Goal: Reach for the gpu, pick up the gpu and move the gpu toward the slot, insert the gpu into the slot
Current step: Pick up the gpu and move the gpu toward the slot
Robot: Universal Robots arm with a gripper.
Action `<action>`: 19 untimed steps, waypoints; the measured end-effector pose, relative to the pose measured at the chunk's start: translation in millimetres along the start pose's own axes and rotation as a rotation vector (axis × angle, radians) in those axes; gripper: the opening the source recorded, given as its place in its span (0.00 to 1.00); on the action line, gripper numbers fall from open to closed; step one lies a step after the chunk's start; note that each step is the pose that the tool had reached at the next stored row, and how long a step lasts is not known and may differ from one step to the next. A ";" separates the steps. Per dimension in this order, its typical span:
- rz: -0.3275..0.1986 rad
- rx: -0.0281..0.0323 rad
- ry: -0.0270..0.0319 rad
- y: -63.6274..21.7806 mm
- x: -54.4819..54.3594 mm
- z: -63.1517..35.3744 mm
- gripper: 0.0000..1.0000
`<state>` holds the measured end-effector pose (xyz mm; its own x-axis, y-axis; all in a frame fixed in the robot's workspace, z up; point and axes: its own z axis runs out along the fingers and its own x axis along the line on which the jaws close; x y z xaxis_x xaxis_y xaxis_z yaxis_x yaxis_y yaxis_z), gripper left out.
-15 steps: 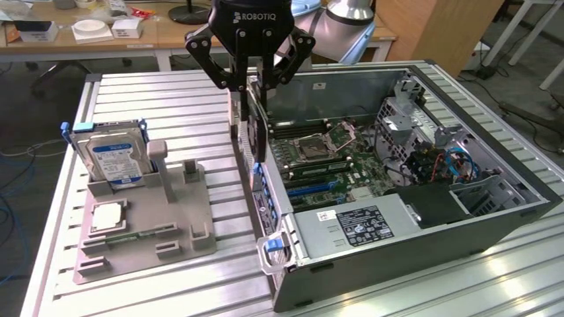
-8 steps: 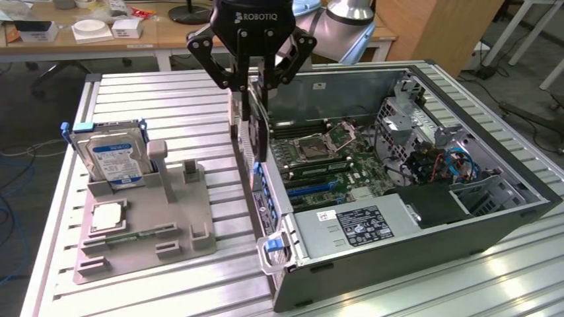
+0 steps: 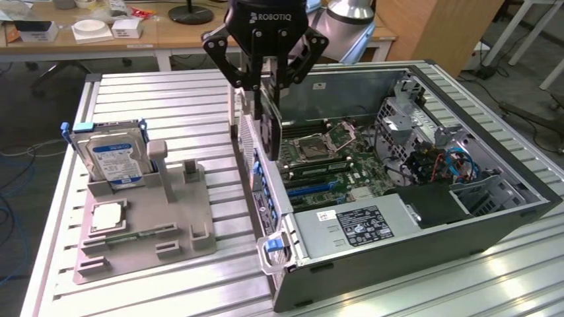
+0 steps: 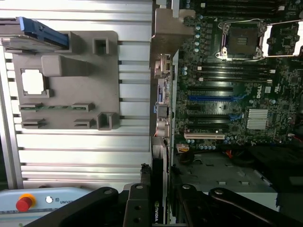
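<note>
Grip is firm: the gripper [image 3: 265, 86] is clenched on the top edge of the gpu [image 3: 271, 127], with the thin dark card pinched between its black fingers [image 3: 231, 63]. The gpu hangs upright, edge down, over the wall of the open case [image 3: 493, 218] on the exterior view's left. It is above the motherboard [image 3: 352, 165] and not seated in it. A blue slot [image 3: 308, 188] lies on the board, apart from the card. From the wrist, the gpu [image 4: 157, 189] shows edge-on between the fingers [image 4: 137, 205], in line with the case wall, and the blue slot [image 4: 215, 98] runs away from that wall across the board. Beside the case on the slatted table [image 3: 176, 99] sits a gray tray [image 3: 145, 244]. It holds a blue-labelled drive [image 3: 113, 155] standing upright and a square silver chip [image 3: 105, 216] lying flat.
</note>
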<state>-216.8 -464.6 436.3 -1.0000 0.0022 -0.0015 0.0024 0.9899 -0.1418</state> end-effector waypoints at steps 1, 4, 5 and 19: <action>0.000 0.0000 0.0000 0.0 -1.6 0.0 0.26; 0.000 0.0000 0.0000 0.0 -6.7 0.2 0.26; 0.000 0.0000 0.0000 0.0 -8.3 0.2 0.26; 0.000 0.0000 0.0000 0.2 -31.0 0.8 0.26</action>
<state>-185.8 -464.6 435.5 -1.0000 0.0022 -0.0015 0.0024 0.9899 -0.1419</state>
